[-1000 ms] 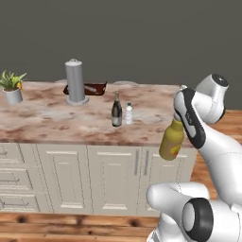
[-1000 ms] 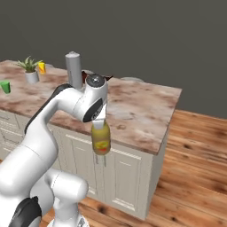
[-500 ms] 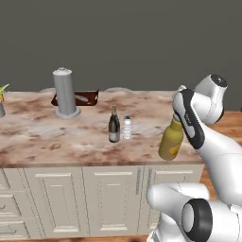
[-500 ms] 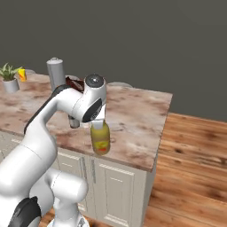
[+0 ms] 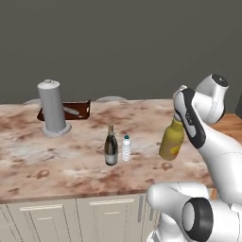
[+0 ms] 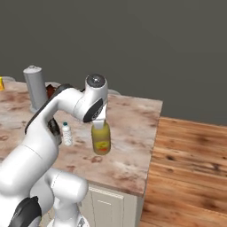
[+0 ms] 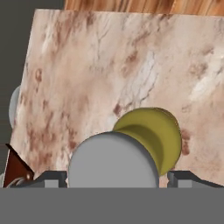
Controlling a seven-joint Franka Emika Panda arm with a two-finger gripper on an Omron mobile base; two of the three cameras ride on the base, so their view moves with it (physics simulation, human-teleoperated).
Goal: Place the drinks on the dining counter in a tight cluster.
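The gripper [image 6: 100, 125] holds the amber bottle [image 5: 171, 140] by its top, jaws spread wide around the neck and cap. The bottle hangs tilted above the counter [image 5: 71, 165], over its right part, clear of the marble. In the right base view the bottle [image 6: 101, 138] hangs below the wrist, over the counter [image 6: 133, 133] towards its front edge. From the hand view the amber bottle [image 7: 153, 135] is seen from above, its rounded shoulder partly behind a grey cap-like disc, with the veined counter [image 7: 109, 65] beneath.

The wine bottle [image 5: 111, 146] stands upright near the middle of the counter, and the water bottle [image 5: 126, 148] stands just beside it on its right, close but whether touching cannot be told. The amber bottle is well to the right of that pair. A grey cylinder [image 5: 52, 108] on a round base stands towards the back left, with a dark tray [image 5: 78, 109] just behind it at the back edge.
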